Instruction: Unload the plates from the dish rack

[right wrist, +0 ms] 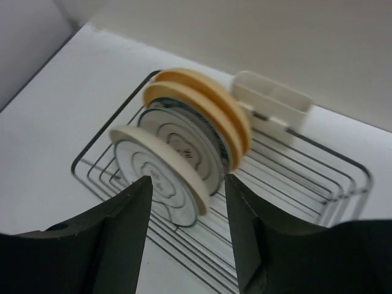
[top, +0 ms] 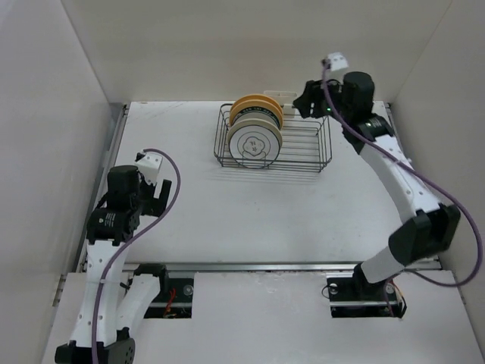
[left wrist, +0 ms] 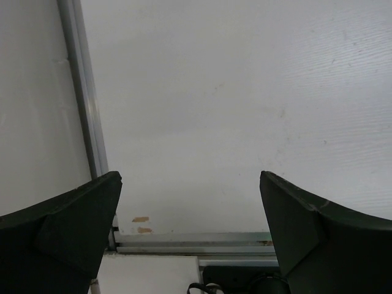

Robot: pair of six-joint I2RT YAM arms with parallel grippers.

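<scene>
Wire dish rack (top: 307, 149) holds plates (top: 255, 135) at its left end; left claw (left wrist: 190, 177), right claw (right wrist: 187, 184) spread.

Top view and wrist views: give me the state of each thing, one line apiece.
dish rack: upright on the table, plates in its left half only.
plates: standing on edge, packed close together in the rack.
cream holder: hooked on the rack's far long side.
left tool: open, holding nothing, over bare table.
right tool: open, holding nothing, near the plates without touching them.
</scene>
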